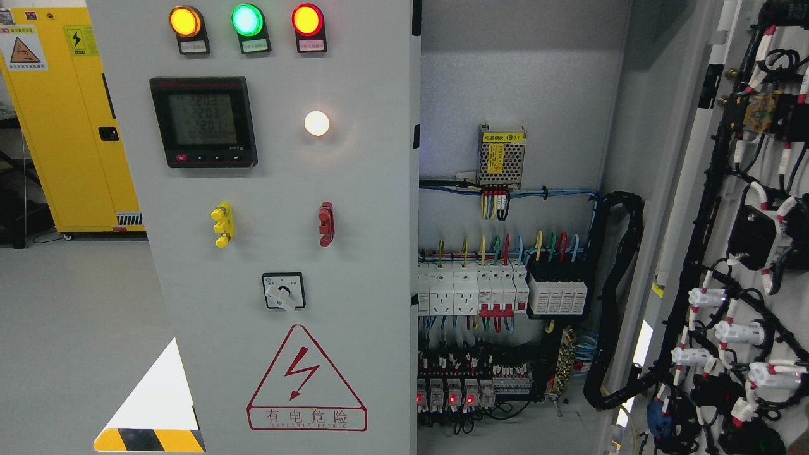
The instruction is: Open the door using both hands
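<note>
We see no hand of ours in the head view, so we cannot tell their state. The left door [265,253], a rigid steel panel, likely heavy with its meter [203,122] and lamps, stands shut beside the open right door [746,253]. Lacking a visible handle, we would grip its free right edge [414,284].

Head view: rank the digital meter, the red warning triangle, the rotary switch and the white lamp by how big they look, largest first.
1. Red warning triangle
2. Digital meter
3. Rotary switch
4. White lamp

All sit on the same closed door panel, so nearness to the camera hardly skews the order.
</note>
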Robot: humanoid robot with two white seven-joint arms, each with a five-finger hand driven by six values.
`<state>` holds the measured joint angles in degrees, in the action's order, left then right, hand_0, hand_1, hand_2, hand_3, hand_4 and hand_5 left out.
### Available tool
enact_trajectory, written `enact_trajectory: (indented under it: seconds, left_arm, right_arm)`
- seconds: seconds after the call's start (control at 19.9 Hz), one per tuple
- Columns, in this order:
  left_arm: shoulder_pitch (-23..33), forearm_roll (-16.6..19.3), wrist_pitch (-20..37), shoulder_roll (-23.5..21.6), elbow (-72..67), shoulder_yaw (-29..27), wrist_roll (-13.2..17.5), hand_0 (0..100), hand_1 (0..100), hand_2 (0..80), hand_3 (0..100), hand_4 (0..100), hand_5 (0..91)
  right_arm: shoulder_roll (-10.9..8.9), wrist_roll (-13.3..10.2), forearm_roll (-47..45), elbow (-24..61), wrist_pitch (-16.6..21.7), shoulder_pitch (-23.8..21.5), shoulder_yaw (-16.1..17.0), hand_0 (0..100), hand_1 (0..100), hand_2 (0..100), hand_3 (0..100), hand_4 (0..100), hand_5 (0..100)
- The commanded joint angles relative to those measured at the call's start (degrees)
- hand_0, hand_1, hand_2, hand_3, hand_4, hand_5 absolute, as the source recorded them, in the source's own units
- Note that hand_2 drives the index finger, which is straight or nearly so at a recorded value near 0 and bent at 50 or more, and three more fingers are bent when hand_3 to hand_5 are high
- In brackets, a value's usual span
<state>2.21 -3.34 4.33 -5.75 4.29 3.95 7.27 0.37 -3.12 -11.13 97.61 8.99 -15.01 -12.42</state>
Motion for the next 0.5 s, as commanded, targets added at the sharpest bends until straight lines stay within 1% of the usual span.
enact_trajectory:
  seconds: [0.0, 0.1, 0.15, 0.35, 0.45]
  left_arm:
    - [-0.18, 0.00, -0.46, 0.65, -0.16, 0.00, 0.02, 12, 56, 0.0, 0, 0, 0.0]
    - [-0.18, -0.09, -0.55, 0.74, -0.25, -0.09, 0.02, 12, 56, 0.0, 0, 0, 0.0]
    - [-0.18, -0.18, -0.55, 1.17, -0.25, -0.09, 0.02, 12, 56, 0.0, 0, 0, 0.0]
    - [-0.18, -0.35, -0.64, 1.88, -0.43, -0.09, 0.02, 12, 56, 0.0, 0, 0, 0.0]
    - [-0.18, -0.44, -0.64, 2.06, -0.43, -0.09, 0.02, 12, 56, 0.0, 0, 0, 0.0]
  right_arm:
    - [-0.37, -0.22, 0.23, 19.37, 0.33, 4.19, -5.33, 0, 50, 4, 0, 0, 0]
    - [-0.11, -0.22, 0.58, 18.85, 0.07, 6.65, -6.83, 0, 50, 4, 0, 0, 0]
    - [-0.11, -0.22, 0.76, 18.76, -0.20, 7.97, -6.92, 0, 50, 4, 0, 0, 0]
    - [-0.19, -0.22, 4.09, 15.34, -0.37, 14.12, -6.22, 0, 50, 4, 0, 0, 0]
    - [0.33, -0.22, 4.36, 13.14, -1.33, 16.58, -5.95, 0, 50, 4, 0, 0, 0]
